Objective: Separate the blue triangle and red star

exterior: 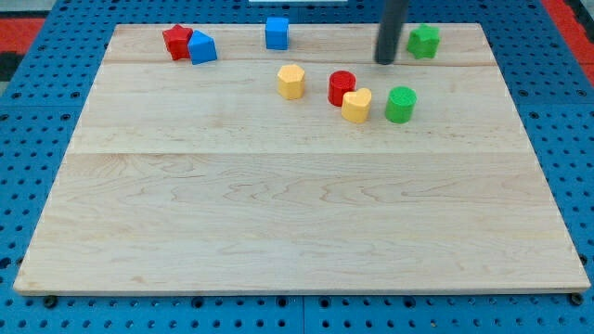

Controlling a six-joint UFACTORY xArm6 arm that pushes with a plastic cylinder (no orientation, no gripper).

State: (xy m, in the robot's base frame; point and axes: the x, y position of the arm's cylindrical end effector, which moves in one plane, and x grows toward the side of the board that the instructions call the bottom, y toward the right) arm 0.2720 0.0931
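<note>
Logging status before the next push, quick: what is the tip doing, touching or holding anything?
My tip: holds nothing, touches no block; near the view's top, left of the green block.

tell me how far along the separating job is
Nothing looks done: the red star and blue triangle touch at the view's top left. In hand: my tip sits far to their right, beside the green block near the top edge. Left: cross to the pair and push one away.
</note>
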